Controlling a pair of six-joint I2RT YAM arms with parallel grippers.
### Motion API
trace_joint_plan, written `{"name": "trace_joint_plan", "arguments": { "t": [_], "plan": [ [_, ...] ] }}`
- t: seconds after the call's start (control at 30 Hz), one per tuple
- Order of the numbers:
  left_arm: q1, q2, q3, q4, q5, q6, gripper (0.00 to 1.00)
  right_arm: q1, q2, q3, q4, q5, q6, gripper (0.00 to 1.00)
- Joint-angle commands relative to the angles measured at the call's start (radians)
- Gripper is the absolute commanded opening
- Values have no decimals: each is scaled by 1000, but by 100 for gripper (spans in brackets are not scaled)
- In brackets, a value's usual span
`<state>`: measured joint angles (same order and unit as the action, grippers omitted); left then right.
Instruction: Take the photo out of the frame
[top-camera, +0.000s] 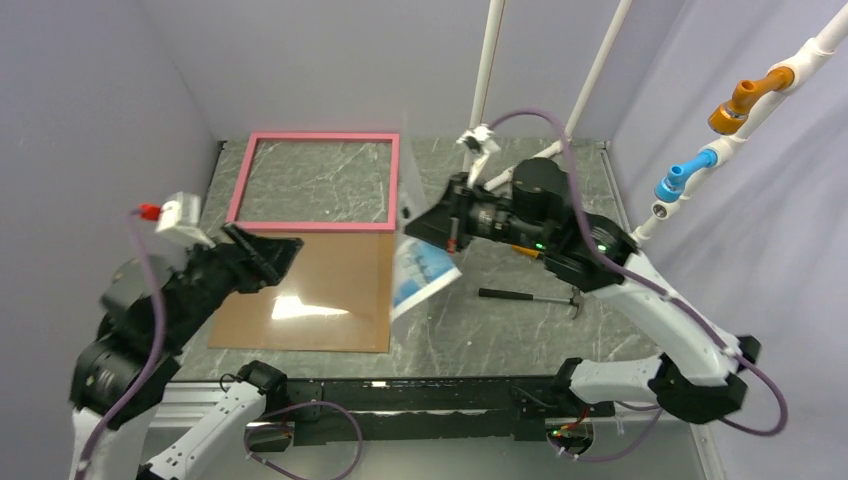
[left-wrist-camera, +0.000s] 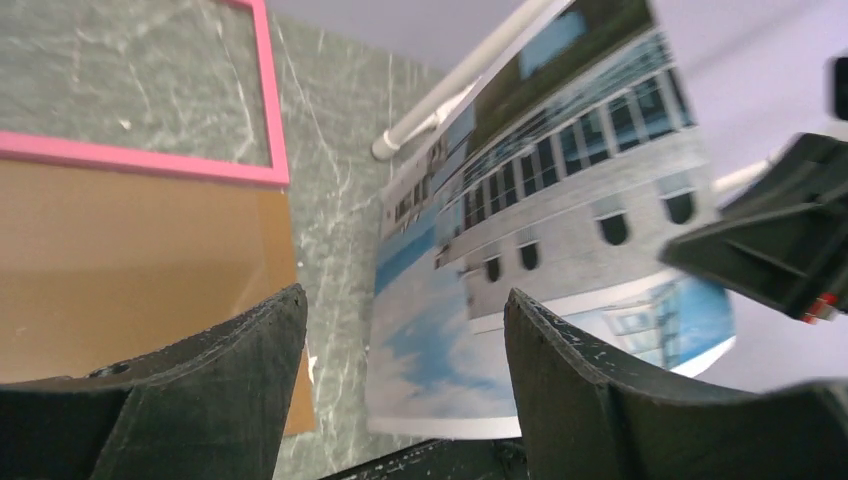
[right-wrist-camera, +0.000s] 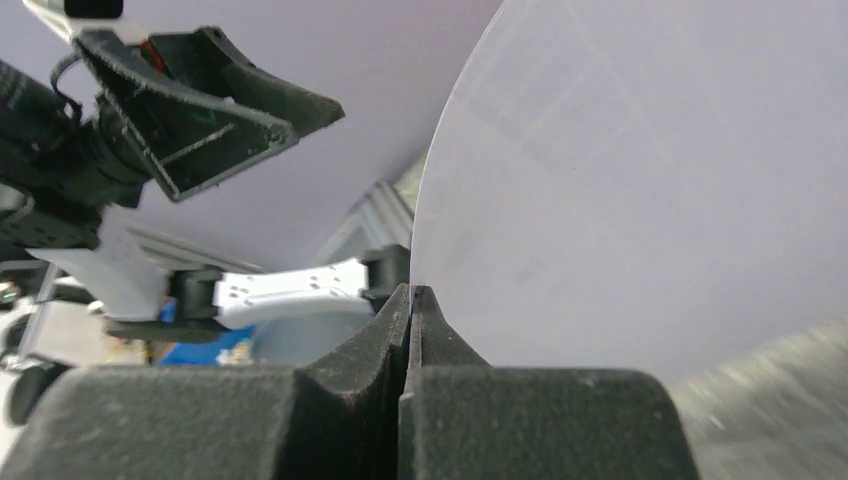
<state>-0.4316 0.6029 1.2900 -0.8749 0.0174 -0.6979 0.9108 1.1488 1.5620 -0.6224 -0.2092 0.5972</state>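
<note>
The frame (top-camera: 310, 226) lies behind the backing board (top-camera: 300, 300); photo (top-camera: 422, 275) right of both.

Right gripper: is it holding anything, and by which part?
Yes: the right gripper pinches the photo by one edge, up in the air. The left gripper is open, empty.

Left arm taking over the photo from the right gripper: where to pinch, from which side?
Probably the free lower edge of the photo, from the left. The right gripper is shut on the opposite edge, so the sheet hangs curled in the air, its free edge unsupported and toward the open left gripper.
</note>
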Motion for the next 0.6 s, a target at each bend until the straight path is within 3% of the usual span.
{"name": "trace_joint_plan", "arguments": {
  "t": [0.0,0.33,0.43,0.57],
  "plan": [
    [-2,-50,92,-116,-132,39,76,66,146,80,338,-101,97,0],
    [-2,-109,166,-218,-227,64,77,105,489,293,578,-97,231,0],
    [-2,-115,169,-230,-235,69,77,102,457,208,655,-37,273,0],
    [-2,-122,153,-224,-230,71,77,94,344,-42,737,94,337,0]
  ]
}}
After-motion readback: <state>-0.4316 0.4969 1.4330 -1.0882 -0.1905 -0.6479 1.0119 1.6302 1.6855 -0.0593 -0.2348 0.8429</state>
